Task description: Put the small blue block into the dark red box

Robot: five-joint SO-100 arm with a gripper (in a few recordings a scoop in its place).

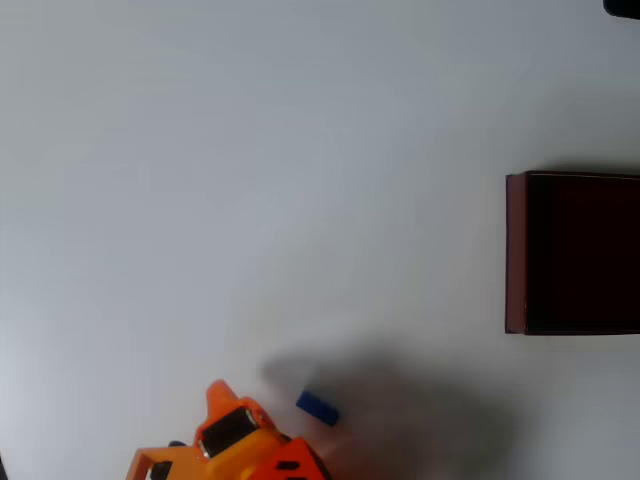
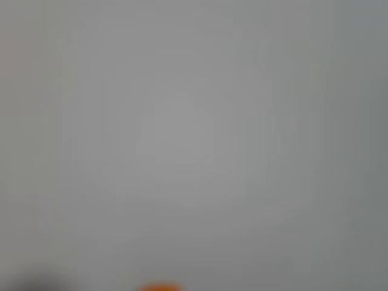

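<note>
Blue item, one: the small blue block [image 1: 317, 407] lies flat on the pale grey worktop [image 1: 250, 180] at about 6 o'clock in the overhead view, just beside the orange gripper [image 1: 222, 395], apart from it by a thin gap. Dark red box [image 1: 516, 250]: at 3 o'clock, well apart from the block, interior dark. Fingers: you cannot tell their spread; they hold nothing visible. Wrist view: blurred grey. Status, as judged: you have the grasp, carry and drop left; nothing done.
</note>
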